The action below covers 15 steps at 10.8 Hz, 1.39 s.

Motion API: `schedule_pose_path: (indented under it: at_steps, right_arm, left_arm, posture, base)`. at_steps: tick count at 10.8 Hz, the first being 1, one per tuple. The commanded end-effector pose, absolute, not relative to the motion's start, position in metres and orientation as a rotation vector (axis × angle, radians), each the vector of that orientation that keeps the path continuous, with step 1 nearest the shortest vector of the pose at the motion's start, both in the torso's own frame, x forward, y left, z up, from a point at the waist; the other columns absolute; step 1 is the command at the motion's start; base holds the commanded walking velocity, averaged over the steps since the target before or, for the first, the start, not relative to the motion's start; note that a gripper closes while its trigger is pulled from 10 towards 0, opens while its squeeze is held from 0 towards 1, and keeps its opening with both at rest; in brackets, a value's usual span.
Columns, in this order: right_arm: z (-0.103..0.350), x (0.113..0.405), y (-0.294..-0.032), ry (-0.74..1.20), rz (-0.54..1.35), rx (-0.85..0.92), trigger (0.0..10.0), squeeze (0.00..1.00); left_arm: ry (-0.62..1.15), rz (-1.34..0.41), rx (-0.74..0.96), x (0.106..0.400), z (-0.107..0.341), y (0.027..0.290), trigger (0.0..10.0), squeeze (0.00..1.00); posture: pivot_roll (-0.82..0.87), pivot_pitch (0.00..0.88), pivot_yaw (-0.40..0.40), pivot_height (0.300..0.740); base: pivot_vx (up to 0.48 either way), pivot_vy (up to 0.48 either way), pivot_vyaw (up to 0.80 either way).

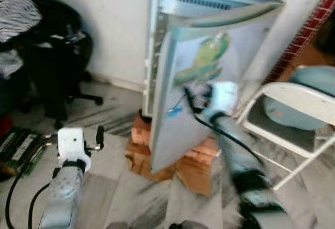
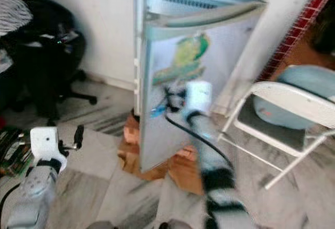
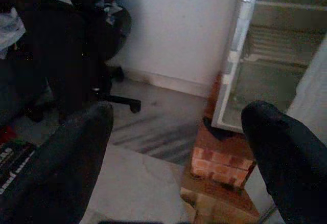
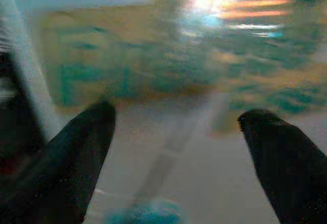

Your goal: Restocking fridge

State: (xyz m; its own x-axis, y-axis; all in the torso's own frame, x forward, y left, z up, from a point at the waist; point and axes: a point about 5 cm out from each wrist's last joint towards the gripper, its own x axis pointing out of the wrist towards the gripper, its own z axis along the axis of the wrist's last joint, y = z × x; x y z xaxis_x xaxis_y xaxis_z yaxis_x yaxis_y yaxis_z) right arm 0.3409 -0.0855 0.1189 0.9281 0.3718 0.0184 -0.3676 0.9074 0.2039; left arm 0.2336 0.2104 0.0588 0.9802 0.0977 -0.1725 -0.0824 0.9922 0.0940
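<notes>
So the fridge (image 1: 209, 72) sits up on a stack of bricks (image 1: 172, 156) at about 12 o'clock, door (image 1: 204, 93) partly ajar. The right hand (image 1: 196, 98), fingers spread wide and empty, is right at the door face with the parrot sticker (image 1: 207, 56). The left hand (image 1: 86, 140) waits at 8 o'clock, also wide and empty. Nothing's stocked yet as far as I can tell (the shelves look bare). A white folding chair (image 1: 293, 109) crowds 3 o'clock and an office chair (image 1: 57, 56) sits at 10.

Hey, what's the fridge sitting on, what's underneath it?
The fridge stands on stacked red bricks, with a tan base spread below them on the marble floor. The open door hides the supports further back.
</notes>
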Motion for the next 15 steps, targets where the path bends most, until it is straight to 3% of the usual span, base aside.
schedule_pose_path:
  at_steps: [1, 2, 3, 4, 5, 6, 8, 10, 12, 15]
  right_arm:
    - [0.137, 0.35, -0.059, -0.019, 0.458, 0.245, 10.0, 0.0]
    - [0.151, 0.351, -0.016, -0.016, 0.551, 0.351, 10.0, 0.0]
    - [0.16, 0.349, 0.006, -0.003, 0.608, 0.445, 10.0, 0.0]
    - [0.163, 0.341, 0.027, 0.002, 0.687, 0.452, 10.0, 0.0]
    - [0.161, 0.338, 0.029, -0.009, 0.708, 0.424, 10.0, 0.0]
    - [0.149, 0.343, 0.007, 0.006, 0.646, 0.406, 10.0, 0.0]
    - [0.126, 0.35, -0.065, -0.003, 0.462, 0.313, 10.0, 0.0]
    - [0.113, 0.335, -0.119, -0.035, 0.331, 0.197, 10.0, 0.0]
    - [0.099, 0.307, -0.148, -0.02, 0.241, 0.123, 10.0, 0.0]
    - [0.087, 0.284, -0.167, 0.021, 0.154, 0.093, 10.0, 0.0]
  left_arm:
    - [0.194, 0.094, 0.103, 0.231, 0.058, 0.206, 10.0, 0.0]
    - [0.198, 0.107, 0.092, 0.227, 0.056, 0.205, 10.0, 0.0]
    - [0.196, 0.117, 0.087, 0.225, 0.057, 0.205, 10.0, 0.0]
    - [0.198, 0.116, 0.09, 0.223, 0.057, 0.205, 10.0, 0.0]
    - [0.2, 0.118, 0.093, 0.222, 0.057, 0.206, 10.0, 0.0]
    - [0.203, 0.125, 0.096, 0.223, 0.056, 0.208, 10.0, 0.0]
    - [0.194, 0.103, 0.104, 0.231, 0.059, 0.201, 10.0, 0.0]
    - [0.185, 0.076, 0.136, 0.235, 0.062, 0.199, 10.0, 0.0]
    - [0.166, 0.041, 0.165, 0.239, 0.065, 0.193, 10.0, 0.0]
    - [0.179, 0.027, 0.172, 0.239, 0.064, 0.192, 10.0, 0.0]
  posture:
    - [0.21, 0.0, -0.1, 0.74]
    - [0.24, 0.0, -0.111, 0.74]
    - [0.25, 0.0, -0.113, 0.74]
    - [0.26, 0.0, -0.119, 0.74]
    - [0.26, 0.0, -0.119, 0.74]
    - [0.25, 0.0, -0.116, 0.74]
    - [0.2, 0.0, -0.092, 0.74]
    - [0.17, 0.0, -0.075, 0.74]
    - [0.13, 0.0, -0.05, 0.74]
    - [0.11, 0.0, -0.034, 0.74]
  base:
    - [0.0, 0.0, 0.0]
    - [0.0, 0.0, 0.0]
    - [0.0, 0.0, 0.0]
    - [0.0, 0.0, 0.0]
    - [0.0, 0.0, 0.0]
    - [0.0, 0.0, 0.0]
    - [0.0, 0.0, 0.0]
    - [0.0, 0.0, 0.0]
    - [0.0, 0.0, 0.0]
    - [0.0, 0.0, 0.0]
